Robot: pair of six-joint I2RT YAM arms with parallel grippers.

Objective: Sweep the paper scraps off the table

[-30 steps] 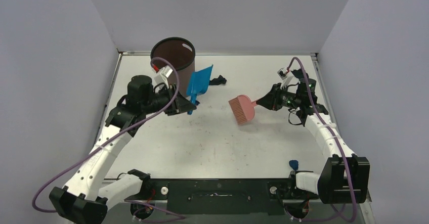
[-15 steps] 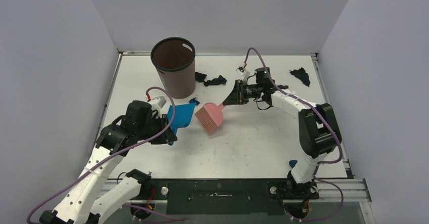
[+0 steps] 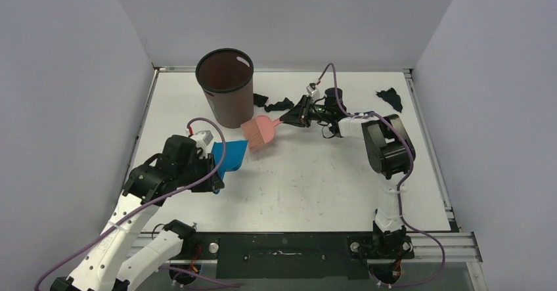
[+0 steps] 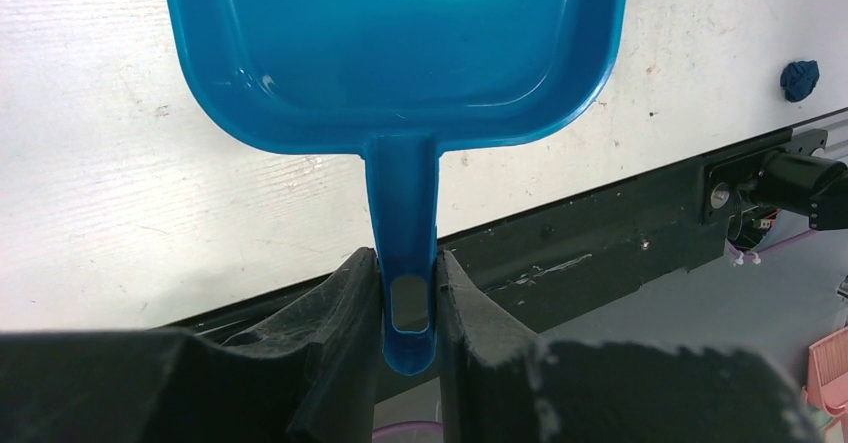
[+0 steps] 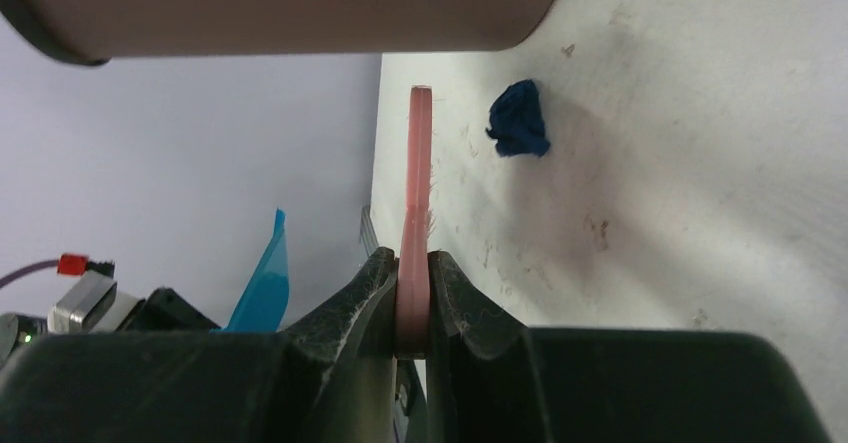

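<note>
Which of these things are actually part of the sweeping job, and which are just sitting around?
Job: paper scraps, pink brush in right gripper, blue dustpan in left gripper, table, brown bin.
Sitting around: purple cables.

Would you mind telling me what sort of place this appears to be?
Probably a robotics lab test cell: a white table walled by plain grey panels, with a left arm and right arm bolted at its near edge.

paper scraps: dark, crumpled, scattered apart | table: white, flat, speckled
</note>
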